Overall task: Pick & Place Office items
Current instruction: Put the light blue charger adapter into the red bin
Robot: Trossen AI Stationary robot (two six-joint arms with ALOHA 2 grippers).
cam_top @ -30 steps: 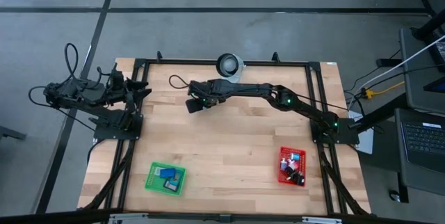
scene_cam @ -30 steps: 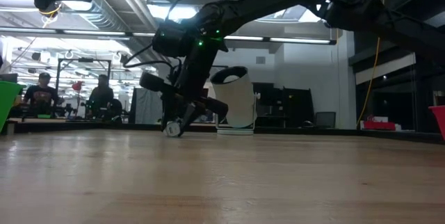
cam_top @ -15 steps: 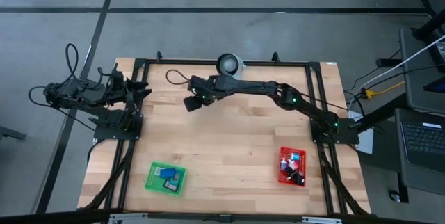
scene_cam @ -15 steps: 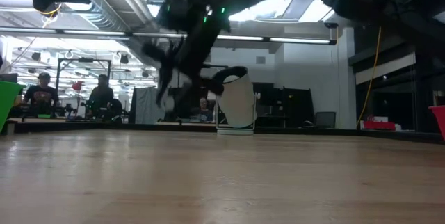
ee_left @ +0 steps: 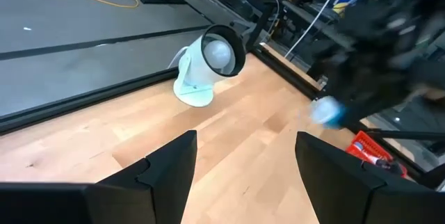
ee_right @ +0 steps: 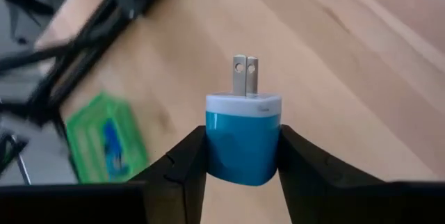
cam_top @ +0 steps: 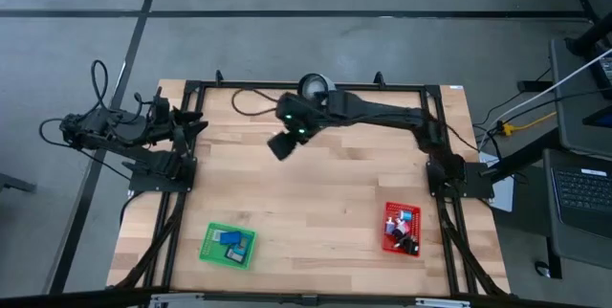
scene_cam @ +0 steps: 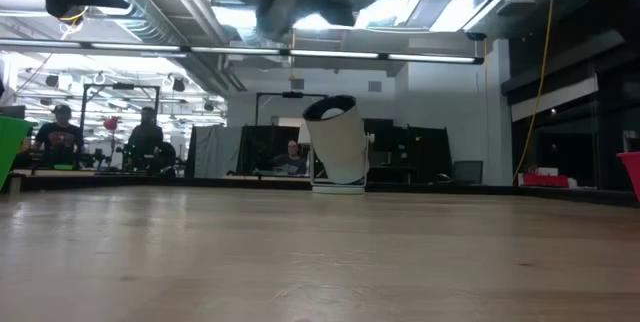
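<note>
I have the blue plug adapter (ee_right: 243, 137) pinched in my right pincer (ee_right: 243, 156), one finger on each flat side, its two metal prongs pointing away from my wrist. From above, my right pincer (cam_top: 283, 143) hangs over the far middle of the table (cam_top: 316, 203), near the white ring-shaped object (cam_top: 316, 88), well apart from both baskets. To do this carry well I think I should keep the squeeze steady and swing smoothly to a basket, lowering inside the rim before letting go; which basket is meant I cannot tell. The wrist view shows the grip and the green basket (ee_right: 104, 140) ahead; the overhead view shows both the green basket (cam_top: 229, 246) and the red basket (cam_top: 403, 229), each already holding small items. My left pincer (ee_left: 243, 175) waits wide apart at the table's left edge.
</note>
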